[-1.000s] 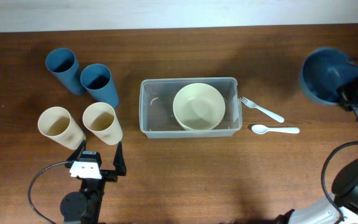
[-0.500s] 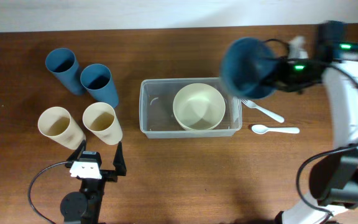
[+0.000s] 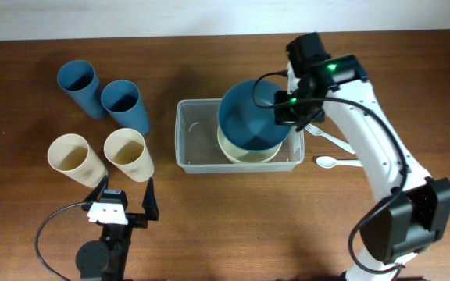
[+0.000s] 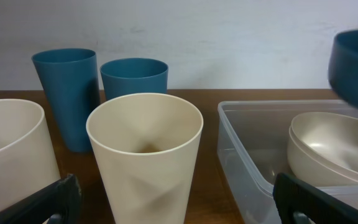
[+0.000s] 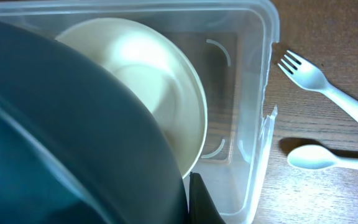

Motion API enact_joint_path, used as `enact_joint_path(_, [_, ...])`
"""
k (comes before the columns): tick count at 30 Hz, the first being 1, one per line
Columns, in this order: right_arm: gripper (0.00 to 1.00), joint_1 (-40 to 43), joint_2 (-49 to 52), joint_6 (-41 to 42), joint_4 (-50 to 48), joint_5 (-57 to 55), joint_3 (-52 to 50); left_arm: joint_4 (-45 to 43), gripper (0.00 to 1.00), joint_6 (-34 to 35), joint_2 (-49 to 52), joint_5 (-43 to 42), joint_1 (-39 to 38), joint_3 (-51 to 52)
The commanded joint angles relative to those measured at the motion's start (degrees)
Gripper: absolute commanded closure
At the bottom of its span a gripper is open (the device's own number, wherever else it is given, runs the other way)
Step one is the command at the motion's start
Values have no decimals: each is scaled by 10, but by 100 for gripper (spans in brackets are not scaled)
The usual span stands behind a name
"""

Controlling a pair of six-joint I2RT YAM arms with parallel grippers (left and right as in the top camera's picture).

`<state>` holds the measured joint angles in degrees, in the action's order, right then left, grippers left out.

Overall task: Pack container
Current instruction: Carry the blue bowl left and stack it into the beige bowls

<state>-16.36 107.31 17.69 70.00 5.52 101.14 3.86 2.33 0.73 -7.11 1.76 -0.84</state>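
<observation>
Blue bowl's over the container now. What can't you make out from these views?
- Cream bowl: in the overhead view, mostly covered by the blue bowl. Whether the two touch cannot be told.
- Right gripper: its hold on the blue bowl's rim is hidden by the right arm overhead and by the bowl in the right wrist view.
- Left wrist view: the blue bowl is cut off by the right edge.

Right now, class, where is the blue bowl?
In the overhead view, the blue bowl is right of centre, held by the right end effector over the cream bowl inside the clear container.
</observation>
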Motion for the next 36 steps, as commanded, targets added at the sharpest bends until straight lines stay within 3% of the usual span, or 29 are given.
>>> enact_joint_path(1, [96,-3,26,24,-5,-39,-10,1,0,-11,-4,-6,3,3])
enact_joint_path(28, [95,-27,37,23,-54,-34,-79,1,0,-11,-4,-6,3,3])
enact_joint_path(31, [85,-28,37,23,-56,-34,-84,1,0,-11,-4,-6,3,3])
enact_joint_path(34, [58,-28,37,21,-57,-34,-84,1,0,-11,-4,-6,3,3])
enact_joint_path(36, [54,-28,37,16,-58,-34,-84,1,0,-11,-4,-6,3,3])
